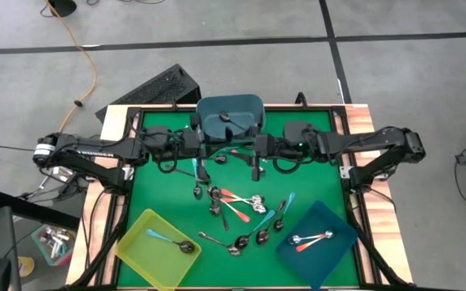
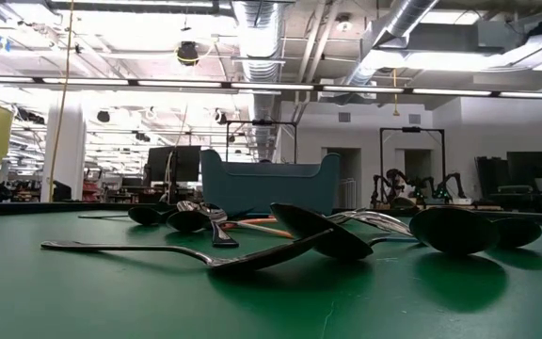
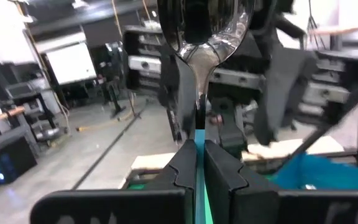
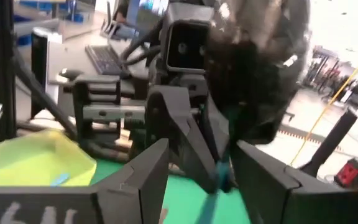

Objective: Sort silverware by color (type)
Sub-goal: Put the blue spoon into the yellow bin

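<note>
The silverware (image 1: pixel 237 212) lay scattered mid-table on the green mat (image 1: pixel 314 162) — a loose tangle of spoons, blue, orange-red and plain, between the three bins. The grey-blue bin (image 1: pixel 230 115) sat at the far edge, the dark blue bin (image 1: pixel 336 252) near right with two spoons in it, the yellow bin (image 1: pixel 140 257) near left with one teal-handled spoon.

The left gripper (image 1: pixel 198 168) hung over the far-left part of the pile, fingers clamped together on a teal-handled spoon (image 3: pixel 197 56), bowl pointing away from the wrist. The right gripper (image 4: pixel 194 171) faced it just beside, fingers half open, holding nothing.

The risk looked plain: the two arms stood nose to nose, so a careless move could knock them together — and the thin handle, pinched only near the bowl, might swivel or slip if bumped.

The high view gave the whole layout but barely showed the held spoon. The left wrist view showed the pinch itself; the right wrist view showed the half-open fingers. The low view showed only resting spoons, no grippers.
</note>
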Available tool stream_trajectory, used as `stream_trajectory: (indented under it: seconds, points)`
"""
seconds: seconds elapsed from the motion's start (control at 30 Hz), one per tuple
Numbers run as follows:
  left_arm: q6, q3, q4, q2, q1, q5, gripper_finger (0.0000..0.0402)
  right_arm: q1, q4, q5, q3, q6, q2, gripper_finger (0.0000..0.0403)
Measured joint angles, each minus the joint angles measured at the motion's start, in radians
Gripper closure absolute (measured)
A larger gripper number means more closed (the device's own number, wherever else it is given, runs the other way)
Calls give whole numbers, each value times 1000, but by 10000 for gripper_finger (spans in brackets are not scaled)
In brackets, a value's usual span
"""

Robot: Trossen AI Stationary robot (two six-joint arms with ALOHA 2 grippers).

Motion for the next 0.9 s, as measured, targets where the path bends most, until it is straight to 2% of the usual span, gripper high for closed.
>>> stream_trajectory:
  seconds: [0.4, 0.7, 0.9]
  points:
    - [0, -1, -5, 16, -1, 3, 401, 8, 6, -1, 0, 17, 13, 212]
    - [-1, -1, 9, 16, -1, 2, 401, 6, -6, 3, 0, 17, -5, 250]
    - [-1, -1, 8, 16, -1, 4, 401, 6, -11, 7, 0, 17, -5, 307]
